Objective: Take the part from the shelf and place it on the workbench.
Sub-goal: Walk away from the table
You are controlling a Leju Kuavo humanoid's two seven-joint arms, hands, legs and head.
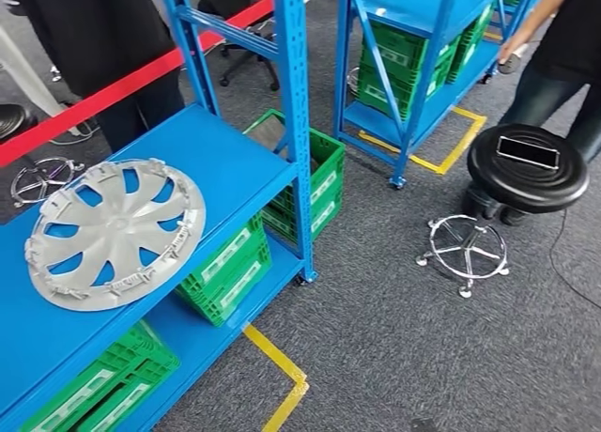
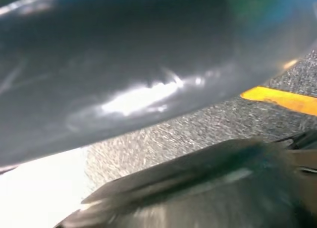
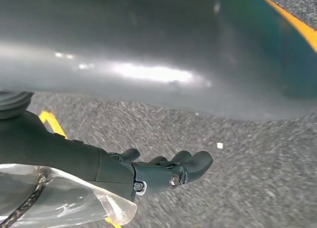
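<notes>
Over at the left of the head view, the part (image 1: 115, 233), a silver-grey wheel cover with curved spokes, lies flat on the top board of the blue shelf (image 1: 234, 164), nothing touching it. Green crates (image 1: 228, 268) sit on the lower board beneath it, and another green crate (image 1: 320, 178) stands behind the shelf's upright post. A second blue shelf (image 1: 418, 9) with more green crates stands in the upper middle of the frame. On the grey carpet at the right are a black round stool (image 1: 528, 169) with a flat dark device on its seat, and a chrome star-shaped base (image 1: 464, 252) just below it. Yellow tape (image 1: 284, 371) marks the floor at the lower middle. A person in dark clothes stands at the upper right, another at the upper left behind a red bar (image 1: 106, 94).

In the right wrist view, the right robot hand (image 3: 164, 171) hangs over the carpet, fingers loosely extended and holding nothing. The left wrist view is blurred, so the left robot hand's state cannot be told.
</notes>
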